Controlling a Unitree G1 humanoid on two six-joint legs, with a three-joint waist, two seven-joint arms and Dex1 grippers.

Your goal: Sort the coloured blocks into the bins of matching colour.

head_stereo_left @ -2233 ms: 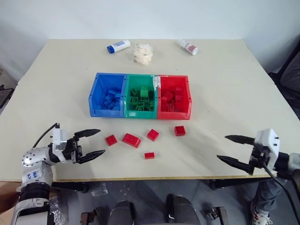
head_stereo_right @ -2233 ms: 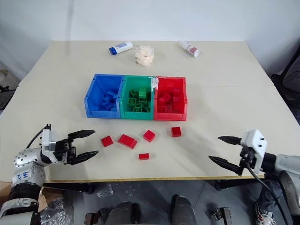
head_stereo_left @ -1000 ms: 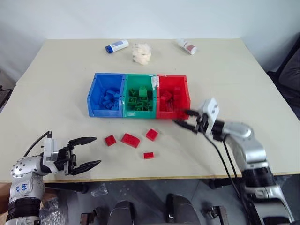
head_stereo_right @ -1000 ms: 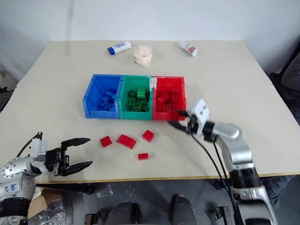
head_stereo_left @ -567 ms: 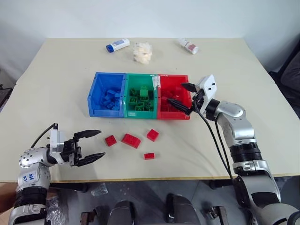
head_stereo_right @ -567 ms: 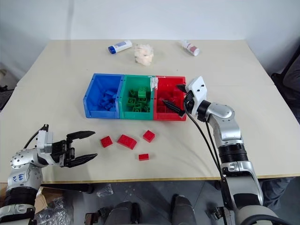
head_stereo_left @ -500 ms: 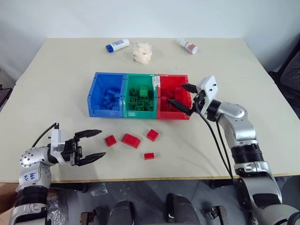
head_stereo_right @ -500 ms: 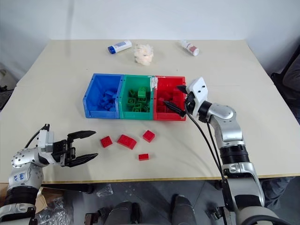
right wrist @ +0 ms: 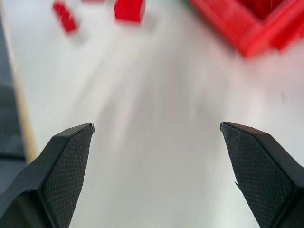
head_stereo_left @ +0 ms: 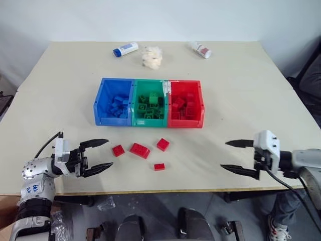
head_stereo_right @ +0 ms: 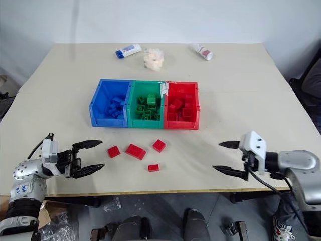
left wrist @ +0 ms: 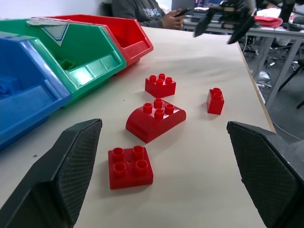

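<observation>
In the head view four red bricks (head_stereo_left: 140, 149) lie on the desk (head_stereo_left: 251, 100) before the blue and green bins, while both the left pincer (head_stereo_left: 99, 154) and the right pincer (head_stereo_left: 234, 156) hang spread and empty. In the left wrist view the nearest square brick (left wrist: 129, 166) sits between the spread fingers (left wrist: 61, 173), but the pincer waits almost still; the right arm is the one moving.

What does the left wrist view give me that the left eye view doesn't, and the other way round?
The left wrist view alone shows a seated person beyond the table's far edge, and the stud layout of each loose brick.

The left eye view alone shows the two white bottles, the crumpled wad between them, and the bricks inside the red bin.

Both show four red bricks on the table, the blue, green and red bins, the open left gripper, and the open, empty right gripper.
</observation>
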